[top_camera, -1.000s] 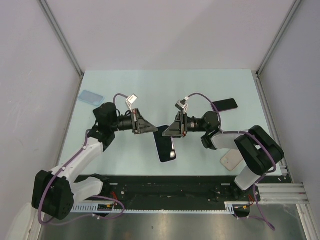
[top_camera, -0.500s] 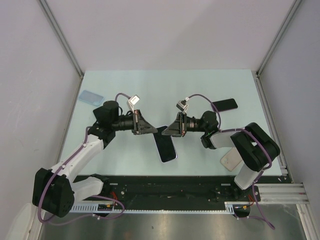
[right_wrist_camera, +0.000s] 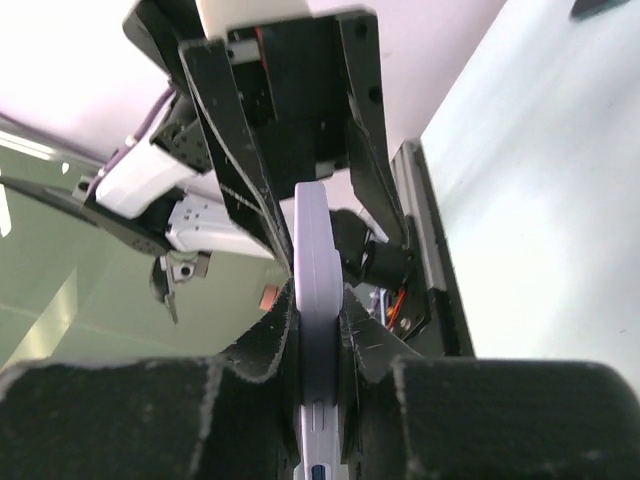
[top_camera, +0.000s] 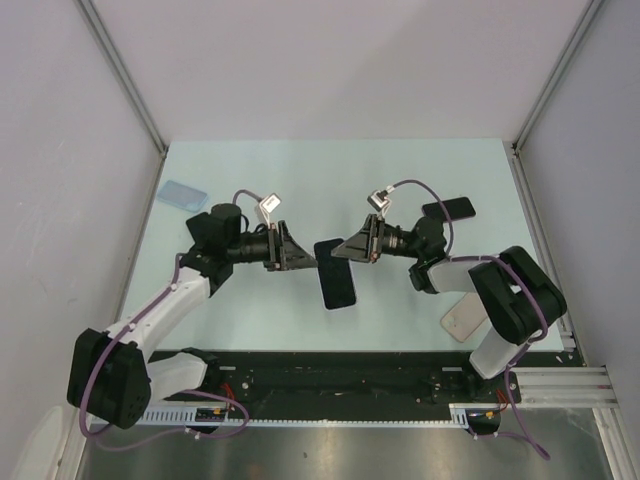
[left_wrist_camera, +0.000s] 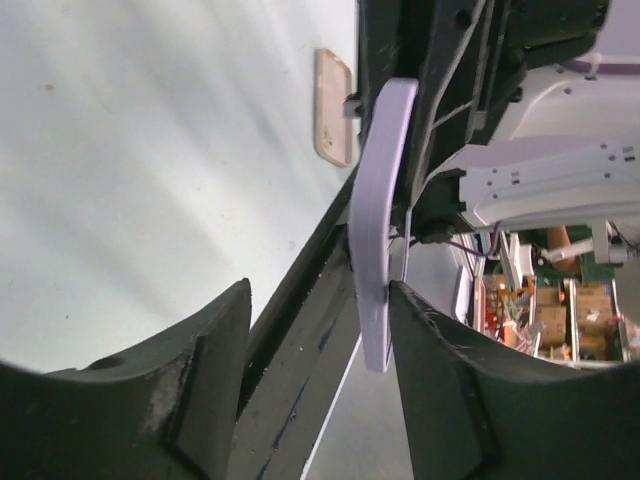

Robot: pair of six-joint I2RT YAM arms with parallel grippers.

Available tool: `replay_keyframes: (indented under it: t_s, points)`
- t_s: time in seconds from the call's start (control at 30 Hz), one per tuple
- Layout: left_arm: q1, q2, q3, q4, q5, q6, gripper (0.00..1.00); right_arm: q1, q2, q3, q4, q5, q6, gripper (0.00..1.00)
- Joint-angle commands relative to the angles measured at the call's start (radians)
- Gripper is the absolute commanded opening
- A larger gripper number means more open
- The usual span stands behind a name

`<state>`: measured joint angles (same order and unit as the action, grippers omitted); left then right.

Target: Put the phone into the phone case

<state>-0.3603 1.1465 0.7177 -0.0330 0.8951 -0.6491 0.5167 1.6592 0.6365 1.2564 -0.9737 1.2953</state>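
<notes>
Nearest, at the lower right of the top view, a pale slab [top_camera: 462, 322] is seen flat on the counter [top_camera: 250, 170]. At mid-frame the phone [top_camera: 337, 285], dark-faced with a lavender rim, appears lifted off the counter between both arms. It is judged stiff, light, smooth and slip-prone, with fragile glass, so a firm pinch across its flat faces near one end is favoured. It is clamped that way in the right gripper [right_wrist_camera: 318, 330]. The left gripper [left_wrist_camera: 318, 295] is spread wide around its edge, one finger just beside it. Farther off, a black phone [top_camera: 450, 210] and a blue slab [top_camera: 183, 193] are seen.
</notes>
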Motion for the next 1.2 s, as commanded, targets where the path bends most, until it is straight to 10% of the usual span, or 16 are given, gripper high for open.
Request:
replay_keyframes:
  t_s: [0.0, 0.27, 0.9, 1.17]
  points:
    - [0.026, 0.006, 0.008, -0.096, -0.093, 0.069, 0.64, -0.067, 0.036, 0.045, 0.080, 0.069, -0.004, 0.00]
    - [0.041, -0.059, 0.081, -0.338, -0.313, 0.235, 0.86, -0.121, 0.151, 0.135, -0.285, 0.173, -0.266, 0.00]
    - [0.043, -0.160, 0.049, -0.432, -0.558, 0.310, 0.88, -0.129, 0.404, 0.443, -0.729, 0.366, -0.528, 0.08]
    - [0.043, -0.168, 0.049, -0.429, -0.555, 0.307, 0.88, -0.132, 0.418, 0.488, -0.831, 0.426, -0.551, 0.39]
